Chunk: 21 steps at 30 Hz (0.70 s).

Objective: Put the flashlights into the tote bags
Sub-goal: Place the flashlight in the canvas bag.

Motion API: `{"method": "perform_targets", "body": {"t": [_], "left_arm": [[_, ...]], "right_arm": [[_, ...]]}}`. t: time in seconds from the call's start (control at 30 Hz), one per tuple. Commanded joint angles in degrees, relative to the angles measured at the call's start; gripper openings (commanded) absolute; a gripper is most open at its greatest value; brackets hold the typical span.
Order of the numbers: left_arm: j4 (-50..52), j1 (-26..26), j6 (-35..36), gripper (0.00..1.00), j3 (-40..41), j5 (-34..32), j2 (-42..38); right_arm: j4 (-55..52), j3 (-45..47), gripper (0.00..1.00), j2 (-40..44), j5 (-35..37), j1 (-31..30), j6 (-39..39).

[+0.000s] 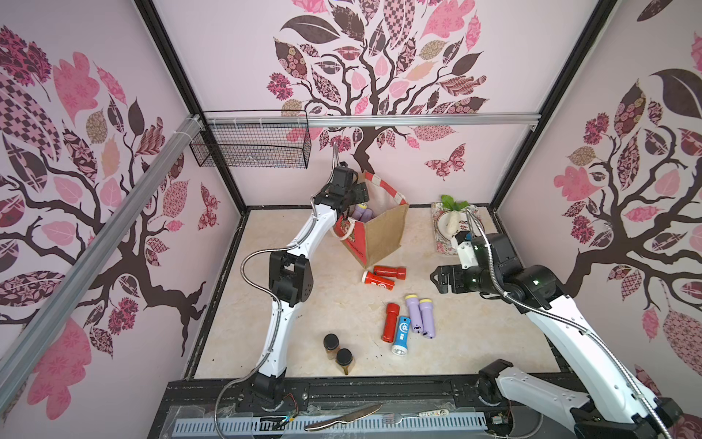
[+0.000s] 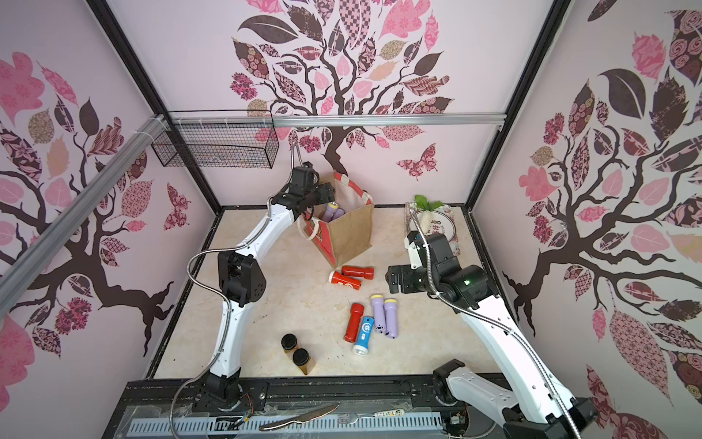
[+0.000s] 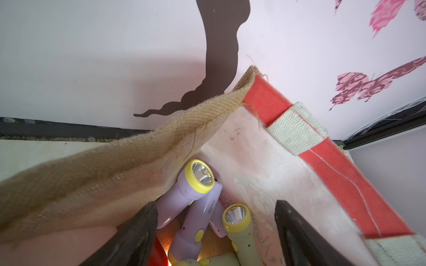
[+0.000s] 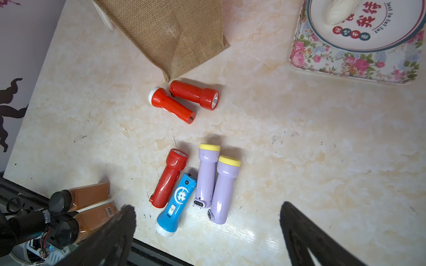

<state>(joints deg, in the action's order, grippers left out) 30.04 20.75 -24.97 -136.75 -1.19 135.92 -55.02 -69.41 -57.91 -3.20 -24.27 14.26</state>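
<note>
Six flashlights (image 1: 389,271) lie on the desk (image 1: 304,304) by the bag (image 1: 383,232), more sit inside it, and the left pincer (image 1: 357,195) over the bag and the right pincer (image 1: 436,280) are both open and empty, so lift the left straight up and do not snag the bag.

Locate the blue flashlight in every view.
Top view: blue flashlight low, slightly right of centre.
Top view: low, near centre.
Left wrist: not in it.
Right wrist: between the red flashlight and the lilac flashlights.
Shared landmark: that red flashlight, alongside it.
</note>
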Motion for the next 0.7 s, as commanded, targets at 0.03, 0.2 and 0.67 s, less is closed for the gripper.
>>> {"method": "perform_targets", "body": {"t": [0.03,0.2,0.67], "left_arm": [[-0.3,-0.2,-1.5,0.85,1.3,2.6,-6.8],[-0.5,0.8,-3.0,0.85,3.5,7.8,-13.4],[11.4,3.0,-2.9,0.87,23.2,10.7,-36.8]], "right_arm": [[0.6,-0.3,0.99,2.0,-0.6,0.1,0.8],[1.3,1.1,1.00,3.9,-1.2,0.1,1.2],[2.1,6.3,1.00,3.5,-1.2,0.1,3.6]]}}
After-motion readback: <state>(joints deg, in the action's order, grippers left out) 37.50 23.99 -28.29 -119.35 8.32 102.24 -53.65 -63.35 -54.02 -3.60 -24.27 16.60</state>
